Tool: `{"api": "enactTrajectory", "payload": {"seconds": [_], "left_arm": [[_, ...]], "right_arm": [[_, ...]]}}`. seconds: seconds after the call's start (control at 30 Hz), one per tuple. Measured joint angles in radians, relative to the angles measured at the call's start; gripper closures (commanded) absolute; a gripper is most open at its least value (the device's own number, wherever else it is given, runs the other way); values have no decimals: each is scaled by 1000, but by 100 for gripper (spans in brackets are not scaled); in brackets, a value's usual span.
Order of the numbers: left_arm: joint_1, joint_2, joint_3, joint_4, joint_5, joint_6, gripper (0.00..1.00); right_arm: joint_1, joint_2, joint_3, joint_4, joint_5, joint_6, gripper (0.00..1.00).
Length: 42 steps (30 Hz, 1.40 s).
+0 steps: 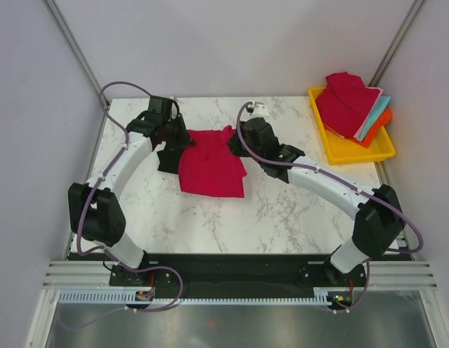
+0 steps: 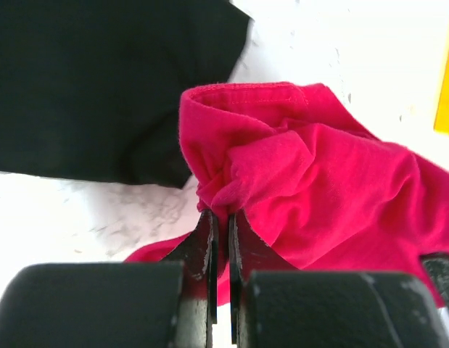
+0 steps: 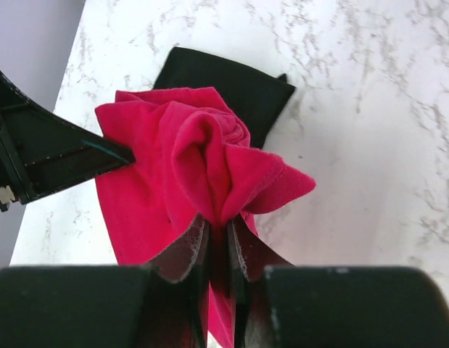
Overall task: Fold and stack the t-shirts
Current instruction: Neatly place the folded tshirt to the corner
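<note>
Left gripper [image 2: 221,216] and right gripper [image 3: 218,223] are each clenched on a bunched upper edge of the crimson t-shirt [image 1: 211,165] at mid-table, just beside the black t-shirt [image 1: 168,161], apparently to stack it on the black one, while the heaped t-shirts [image 1: 347,105] wait in the yellow tray [image 1: 339,151].

The top camera looks down from behind the arm bases [image 1: 133,272] over the whole worktop [image 1: 282,210]. The wrist cameras look close along the left tool [image 2: 221,221] and right tool [image 3: 220,228] at the red shirt [image 1: 209,170], shared by all three views.
</note>
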Motion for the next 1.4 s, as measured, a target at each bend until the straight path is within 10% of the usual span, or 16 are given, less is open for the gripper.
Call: {"api": "enactTrajectory", "payload": {"seconds": [0.5,1.27,1.37,1.4], "left_arm": [[176,151,361,-225,-17,21,98],[235,440,519,-260,-34,51,98],[241,504,587,-263,-36,69,36],[242,527,608,-256,-36,75,25]], "right_arm": [[102,333,294,-41,90,-51,100],[93,599,558,-88,194,-137,99],[78,634,597,-88,194,-137,39],[69,645,606,-87,193,-132,39]]}}
